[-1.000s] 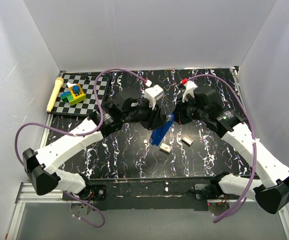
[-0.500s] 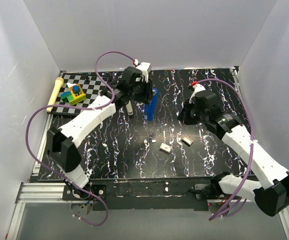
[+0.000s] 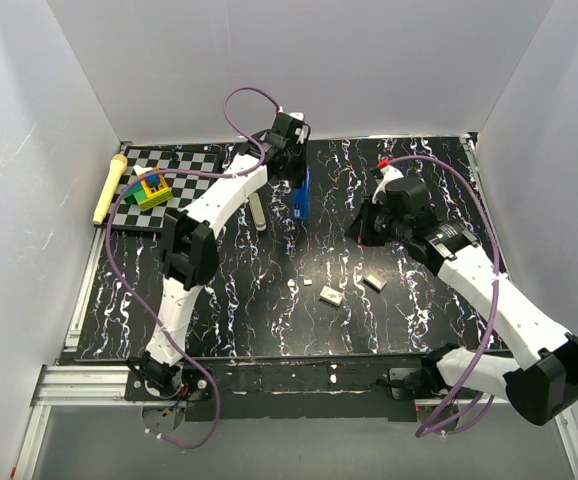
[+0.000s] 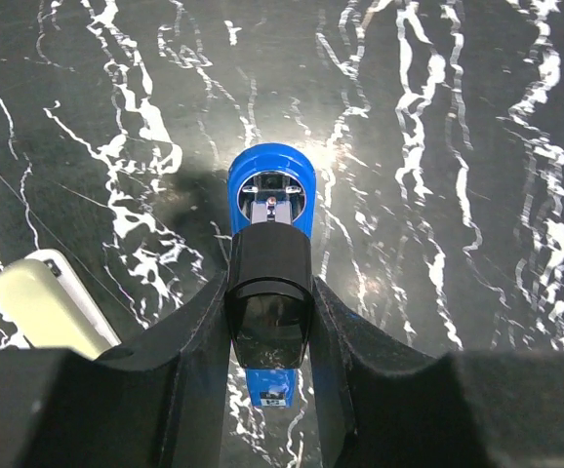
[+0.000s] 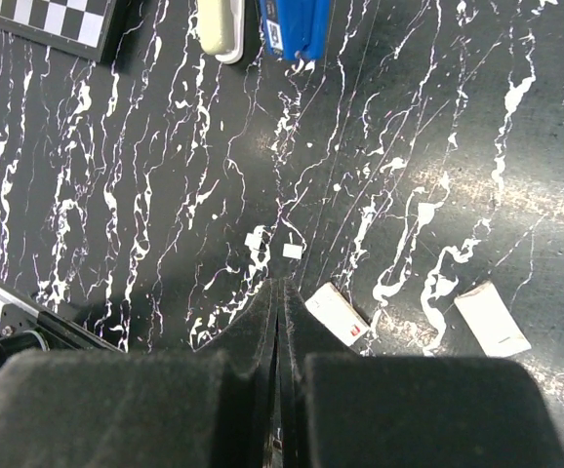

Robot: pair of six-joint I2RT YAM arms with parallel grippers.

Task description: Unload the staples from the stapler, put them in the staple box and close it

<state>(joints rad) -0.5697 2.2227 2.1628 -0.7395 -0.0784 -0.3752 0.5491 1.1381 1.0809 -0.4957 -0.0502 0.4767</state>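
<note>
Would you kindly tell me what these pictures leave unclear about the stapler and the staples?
- Left wrist view: the left gripper and a black piece cover most of the blue stapler; whether staples are inside is hidden.
- Right wrist view: the top edge cuts off the stapler and the cream bar.
- Any view: the pale bits are too small to identify.

Blue stapler [image 3: 301, 195]; black white-veined table [image 3: 419, 170]; checkered board [image 3: 184, 165].
</note>
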